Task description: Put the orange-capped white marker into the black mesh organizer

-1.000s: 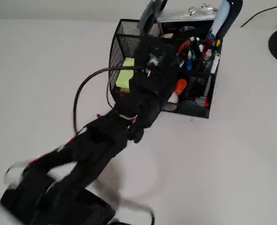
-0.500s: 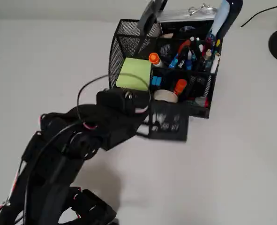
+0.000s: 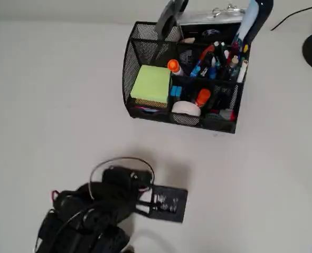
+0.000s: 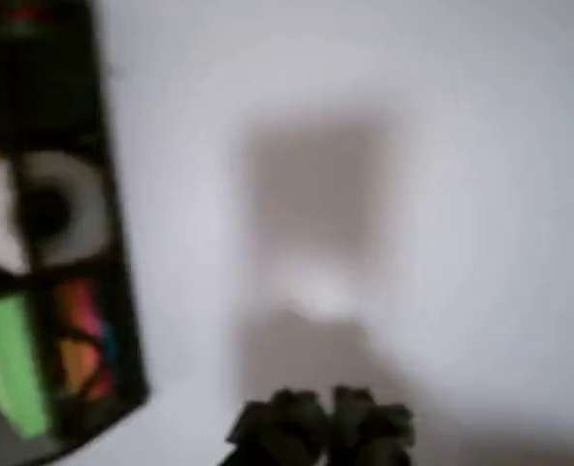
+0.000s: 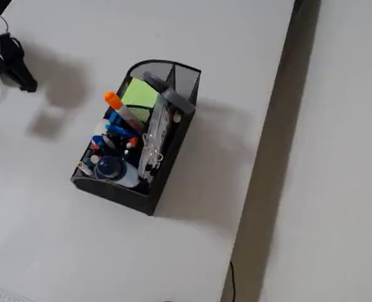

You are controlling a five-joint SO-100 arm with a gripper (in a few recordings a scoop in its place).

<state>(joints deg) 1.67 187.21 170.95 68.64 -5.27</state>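
Since the orange-capped white marker [image 3: 173,66] leans inside the black mesh organizer [image 3: 140,39] at twelve o'clock, tipping over seems the only risk; jaws sit at seven o'clock, shut.

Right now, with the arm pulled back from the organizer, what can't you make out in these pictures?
- Gripper: the wrist view is blurred; the jaws are shut.
- Gripper in the fixed view: small, at the left edge.
- Orange-capped white marker: its cap shows in the overhead view; the barrel's lower end is hidden inside the black mesh organizer.
- Pens in the organizer's back compartment: too small and crowded to count.
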